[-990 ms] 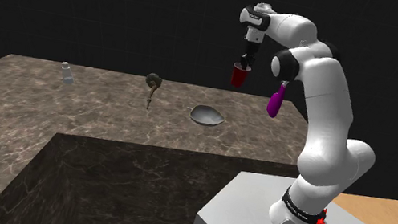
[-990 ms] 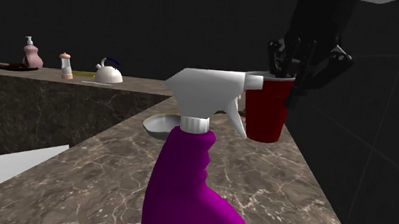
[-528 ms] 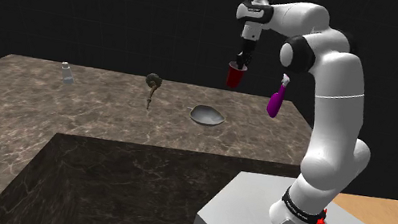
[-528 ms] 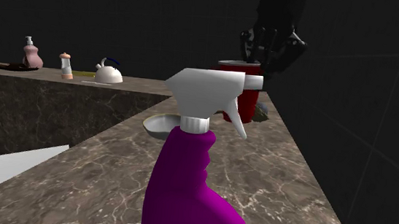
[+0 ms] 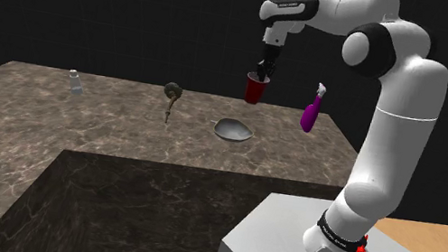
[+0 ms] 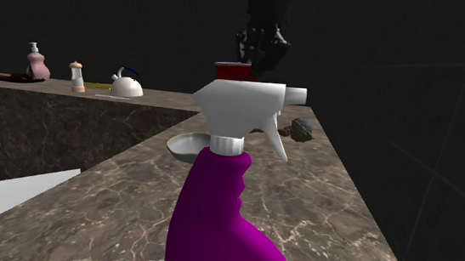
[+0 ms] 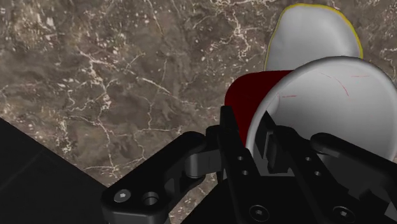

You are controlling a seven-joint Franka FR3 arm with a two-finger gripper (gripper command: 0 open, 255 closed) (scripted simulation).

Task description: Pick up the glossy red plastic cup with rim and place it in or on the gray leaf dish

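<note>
The arm [image 5: 391, 127] rises from its stand [image 5: 322, 249] and bends over the far side of the marble bench [image 5: 75, 135]. Its black hand [image 5: 265, 65] points down, carrying the red cup [image 5: 257, 89] in the air, well clear of the bench top. The hand is clamped on the cup. Seen from the wrist, the fingers [image 7: 232, 137] pinch the cup's wall at the rim, one outside against the red and one inside the white hollow of the cup [image 7: 331, 95], with the hand [image 7: 251, 130] straddling the edge. The cup hangs upright, mouth up.

The grey dish [image 5: 233, 131] lies on the bench below the cup, a little towards the shoulder view's left and nearer. From the wrist, the dish [image 7: 312, 32] shows pale with a thin yellow edge, and its near part is covered by the cup; the bench [image 7: 114, 76] spreads beside them.

A purple spray bottle [image 5: 310, 115] stands on the bench to the shoulder view's right of the cup, apart from it. In the second exterior view this spray bottle [image 6: 224, 210] stands close in front, its white head covering the lower part of the cup [image 6: 233, 71], with the hand [image 6: 259, 46] above and the dish [image 6: 189, 143] low behind it. A small clear bottle [image 5: 75, 82] sits far off at the shoulder view's left.
</note>
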